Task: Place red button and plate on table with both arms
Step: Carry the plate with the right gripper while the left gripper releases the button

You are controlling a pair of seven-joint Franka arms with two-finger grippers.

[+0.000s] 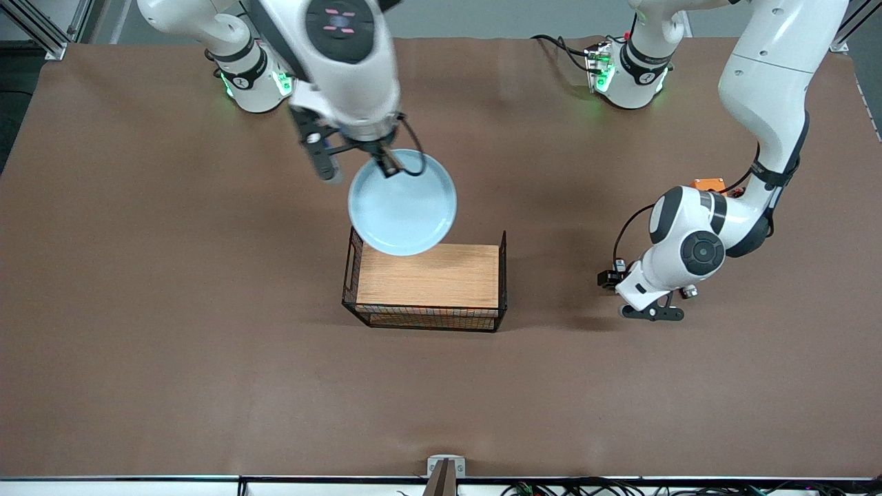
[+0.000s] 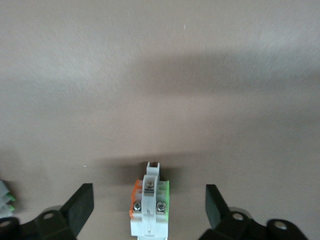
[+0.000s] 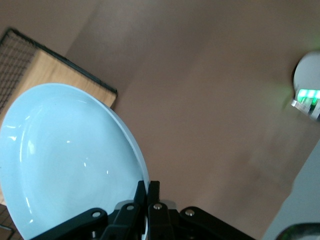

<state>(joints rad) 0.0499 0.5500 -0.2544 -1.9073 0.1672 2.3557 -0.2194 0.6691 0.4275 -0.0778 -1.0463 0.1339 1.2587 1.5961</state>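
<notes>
Rack (image 1: 427, 275) sits nearest; beside it my left gripper (image 2: 149, 210), released, leaves the red button (image 2: 149, 205) on the table (image 1: 138, 310). My right gripper (image 3: 148, 200) clamps the plate (image 3: 70, 160), unplaced.

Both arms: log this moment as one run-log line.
left gripper: open around red button on table | right gripper: shut on plate rim, above rack

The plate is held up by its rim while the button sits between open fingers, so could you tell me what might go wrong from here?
1. The right tool pinches the plate only at its rim, above the rack; it might slip or knock it.
2. The left tool is open around the red button on the table; retreating could nudge it.
</notes>
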